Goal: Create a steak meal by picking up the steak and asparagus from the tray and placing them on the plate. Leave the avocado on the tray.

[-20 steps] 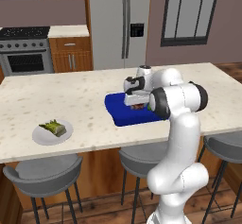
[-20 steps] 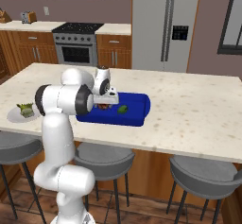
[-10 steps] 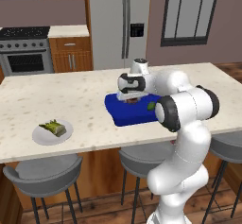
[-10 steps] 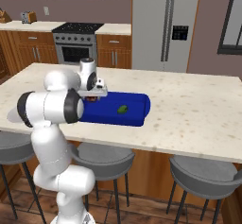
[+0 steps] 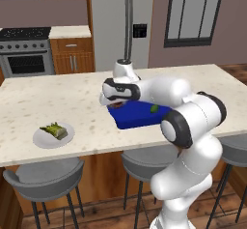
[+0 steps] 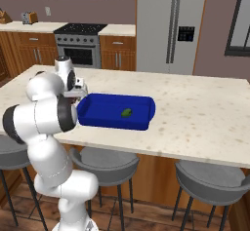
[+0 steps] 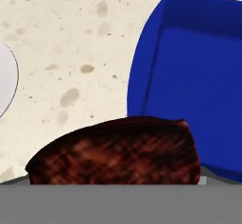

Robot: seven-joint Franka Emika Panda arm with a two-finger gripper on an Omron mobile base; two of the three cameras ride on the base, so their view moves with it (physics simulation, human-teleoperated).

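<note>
Gripper (image 5: 117, 103): clamped on steak (image 7: 118, 152), held above the counter (image 5: 72, 102) just past the left end of tray (image 5: 140, 114). Plate (image 5: 53, 135): lies well left and nearer, asparagus (image 5: 54, 130) on it. Avocado (image 6: 127, 112): in tray, right of gripper. Carry leftward, toward the near edge.

The white arm rises from its base at the worktop's near edge, bends at a dark elbow joint and reaches out level over the worktop toward its left end. The wrist turns downward, the end effector (image 5: 112, 102) pointing at the worktop. Its fingers are closed around the steak (image 7: 118, 152).
</note>
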